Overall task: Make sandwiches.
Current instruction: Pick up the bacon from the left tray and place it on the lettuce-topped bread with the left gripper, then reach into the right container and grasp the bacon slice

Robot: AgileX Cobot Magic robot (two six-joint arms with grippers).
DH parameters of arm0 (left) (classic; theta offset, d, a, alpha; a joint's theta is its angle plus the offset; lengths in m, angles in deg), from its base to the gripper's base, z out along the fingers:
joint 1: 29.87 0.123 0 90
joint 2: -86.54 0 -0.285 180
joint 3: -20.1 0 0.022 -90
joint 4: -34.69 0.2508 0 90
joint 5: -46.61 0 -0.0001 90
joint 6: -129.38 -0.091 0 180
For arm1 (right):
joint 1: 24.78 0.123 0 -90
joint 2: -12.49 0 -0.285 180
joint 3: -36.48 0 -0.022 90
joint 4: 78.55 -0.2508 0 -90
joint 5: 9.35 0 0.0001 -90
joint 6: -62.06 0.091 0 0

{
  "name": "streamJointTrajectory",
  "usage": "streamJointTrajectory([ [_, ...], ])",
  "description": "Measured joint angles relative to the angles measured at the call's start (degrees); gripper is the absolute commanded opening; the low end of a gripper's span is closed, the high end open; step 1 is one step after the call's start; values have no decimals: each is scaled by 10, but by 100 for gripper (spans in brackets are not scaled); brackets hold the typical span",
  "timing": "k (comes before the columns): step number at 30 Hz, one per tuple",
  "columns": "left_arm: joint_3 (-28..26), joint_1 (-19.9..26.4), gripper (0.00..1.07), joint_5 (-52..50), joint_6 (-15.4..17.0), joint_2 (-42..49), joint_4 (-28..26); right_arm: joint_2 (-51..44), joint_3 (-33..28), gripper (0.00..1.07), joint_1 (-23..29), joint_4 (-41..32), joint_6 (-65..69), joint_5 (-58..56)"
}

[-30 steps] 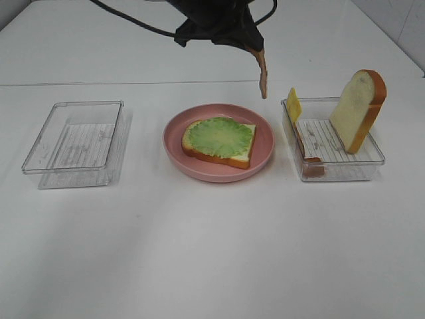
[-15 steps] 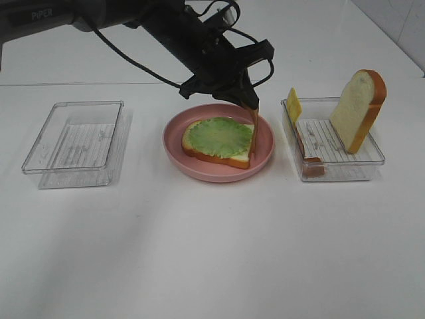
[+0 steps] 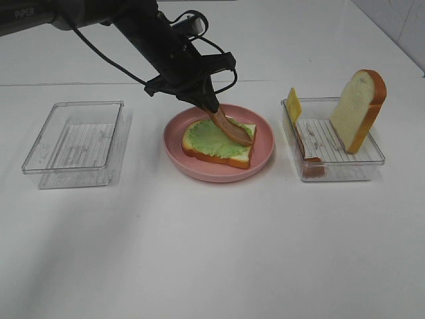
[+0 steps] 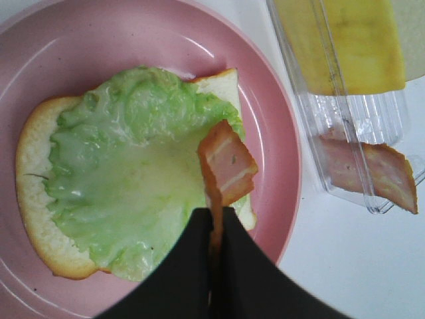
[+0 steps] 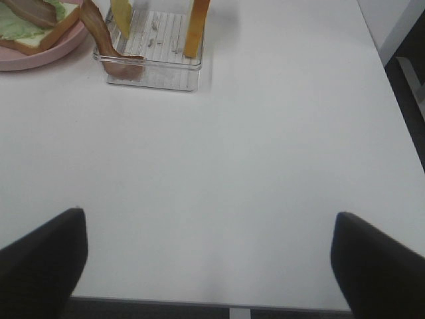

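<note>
One streaky bacon strip point(image 4: 226, 166), pinched by left tool point(image 4: 214, 219), touches lettuce point(image 4: 126, 166); right tool point(image 5: 209, 258) wide.

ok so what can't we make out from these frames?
- Left wrist: held end of the bacon strip, buried in the shut left gripper.
- Left wrist: cheese slice, cut off by the top edge.
- Exterior high: right gripper is out of frame; right wrist shows it open, fingers cut by the bottom edge.
- Every view: top of the plated bread slice, under the lettuce leaf.
</note>
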Motion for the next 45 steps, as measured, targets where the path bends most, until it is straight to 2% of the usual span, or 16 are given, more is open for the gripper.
streamJointTrajectory([
  [8,0,0,4,5,0,-13,11,0,0,96,0,0,0,0],
  [10,0,0,24,9,5,-18,29,0,0,96,0,0,0,0],
  [11,0,0,24,9,5,-18,29,0,0,96,0,0,0,0],
  [12,0,0,32,9,9,-18,33,0,0,96,0,0,0,0],
  [13,0,0,32,9,9,-18,33,0,0,96,0,0,0,0],
  [15,0,0,68,9,33,-18,59,0,0,96,0,0,0,0],
  [16,0,0,68,9,33,-18,59,0,0,96,0,0,0,0],
  [17,0,0,76,10,36,-18,66,0,0,96,0,0,0,0],
  [18,0,0,76,10,36,-18,66,0,0,96,0,0,0,0],
  [19,0,0,87,11,37,-18,75,0,0,96,0,0,0,0],
  [20,0,0,92,11,37,-18,77,0,0,96,0,0,0,0],
  [27,-13,0,94,24,37,-19,87,0,0,96,0,0,0,0],
  [31,-53,0,94,53,38,-19,119,0,0,96,0,0,0,0],
  [35,-102,0,94,93,65,-16,167,0,0,96,0,0,0,0],
  [43,-107,0,94,110,73,20,243,0,0,96,0,0,0,0],
  [45,-103,0,94,111,73,30,247,0,0,96,0,0,0,0],
])
